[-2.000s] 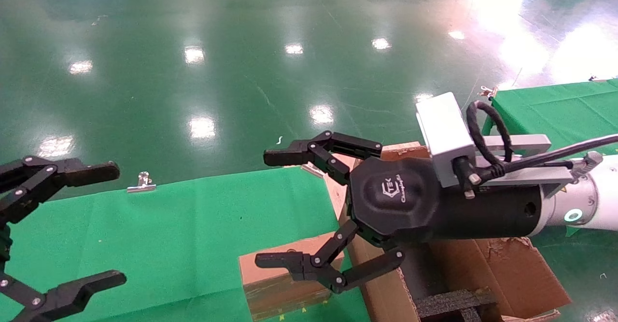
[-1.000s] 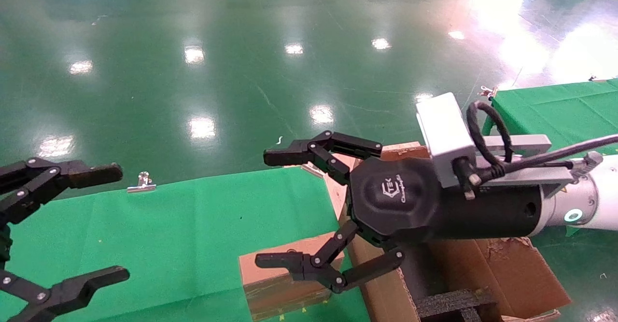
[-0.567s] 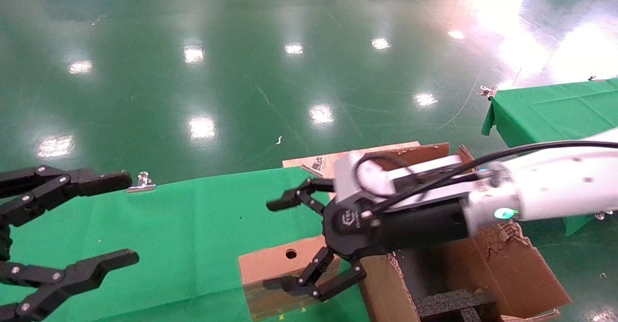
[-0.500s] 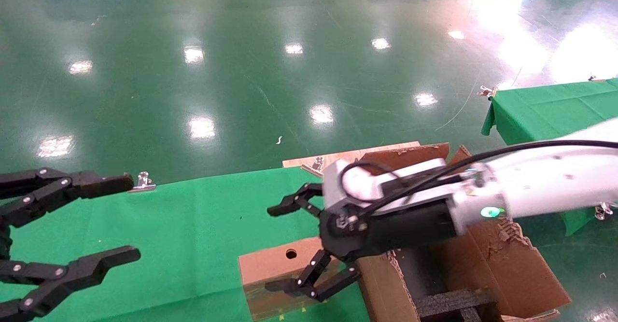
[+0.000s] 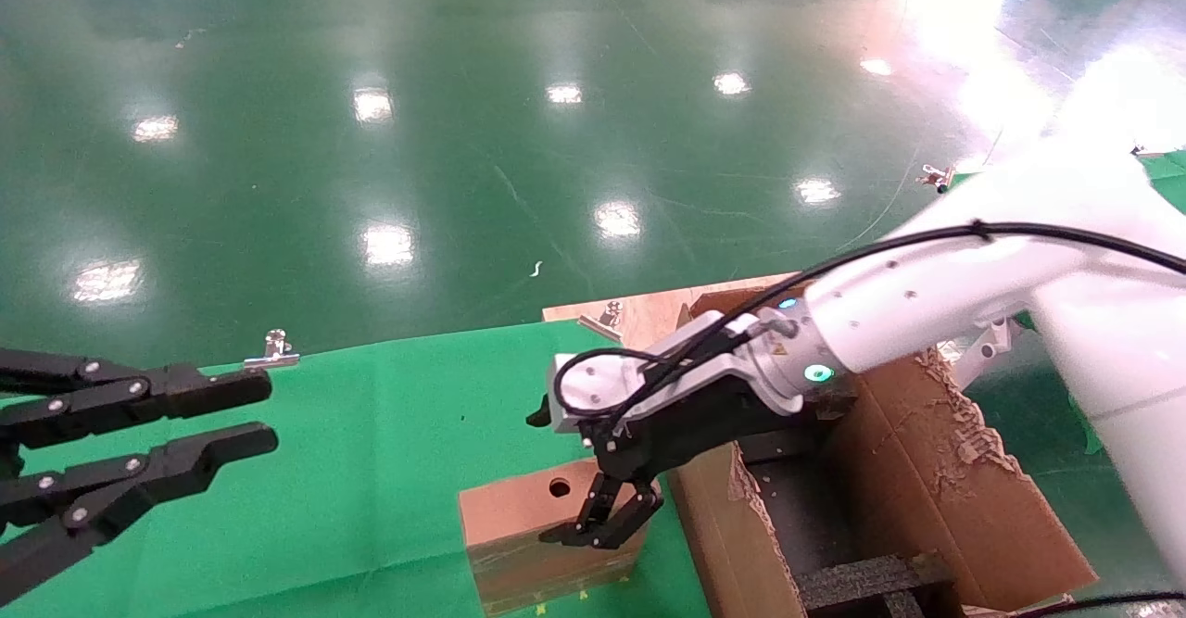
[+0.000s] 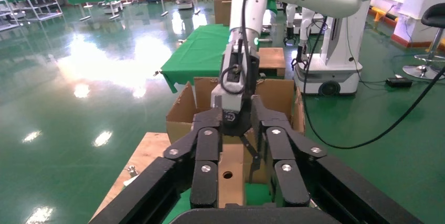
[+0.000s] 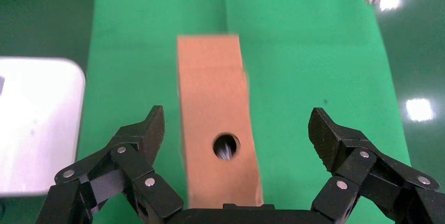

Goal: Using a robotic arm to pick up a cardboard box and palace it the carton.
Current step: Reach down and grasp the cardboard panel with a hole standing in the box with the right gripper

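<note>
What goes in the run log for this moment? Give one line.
phase: pre-grasp | right gripper: open, straddling cardboard box, not touching | box: on green table | carton: beside box | left gripper: closing, left side

Desk draped in green cloth, small brown cardboard box lying near its right edge with a round hole on top, metal clips at the far edge, glossy green floor beyond
</note>
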You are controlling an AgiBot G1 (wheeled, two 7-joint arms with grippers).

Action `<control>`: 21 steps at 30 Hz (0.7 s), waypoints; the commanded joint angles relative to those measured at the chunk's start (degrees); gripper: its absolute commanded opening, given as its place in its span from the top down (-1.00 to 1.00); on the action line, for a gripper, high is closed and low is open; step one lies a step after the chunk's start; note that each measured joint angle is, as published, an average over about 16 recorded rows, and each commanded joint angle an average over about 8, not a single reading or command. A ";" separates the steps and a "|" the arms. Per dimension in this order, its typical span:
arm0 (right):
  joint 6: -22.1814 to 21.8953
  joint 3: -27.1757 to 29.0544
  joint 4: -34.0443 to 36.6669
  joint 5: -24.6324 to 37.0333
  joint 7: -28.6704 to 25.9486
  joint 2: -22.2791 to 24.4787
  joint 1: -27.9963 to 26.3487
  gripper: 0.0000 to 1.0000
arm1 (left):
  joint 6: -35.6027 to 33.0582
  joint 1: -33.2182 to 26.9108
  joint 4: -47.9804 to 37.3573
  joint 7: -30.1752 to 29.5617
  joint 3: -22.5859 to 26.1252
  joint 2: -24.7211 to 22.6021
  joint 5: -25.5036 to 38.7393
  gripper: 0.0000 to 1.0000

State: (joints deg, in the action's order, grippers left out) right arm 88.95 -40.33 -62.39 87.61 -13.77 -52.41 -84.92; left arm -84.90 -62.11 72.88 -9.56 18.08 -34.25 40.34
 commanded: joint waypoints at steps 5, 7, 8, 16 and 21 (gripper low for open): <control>0.80 -4.40 1.86 5.62 1.33 -3.64 -3.32 -1.00 | 0.00 0.00 0.00 0.01 0.01 0.00 -0.01 1.00; 0.84 -5.87 2.27 7.13 1.86 -4.57 -4.19 -1.00 | 0.01 0.00 0.00 0.01 0.01 0.01 -0.01 1.00; 0.80 -6.47 2.50 7.68 2.11 -4.96 -4.55 -1.00 | 0.01 0.00 0.00 0.01 0.02 0.01 -0.01 1.00; 0.58 -9.18 3.96 9.04 3.30 -6.85 -6.03 -0.77 | 0.02 0.00 -0.01 0.02 0.02 0.01 0.00 -0.79; 0.63 -9.52 4.50 8.71 3.38 -7.25 -6.28 0.48 | 0.03 0.01 -0.02 0.02 0.02 0.02 0.02 -1.00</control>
State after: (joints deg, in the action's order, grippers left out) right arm 89.55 -49.68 -58.13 96.37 -10.42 -59.47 -91.06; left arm -84.88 -62.10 72.86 -9.54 18.10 -34.23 40.35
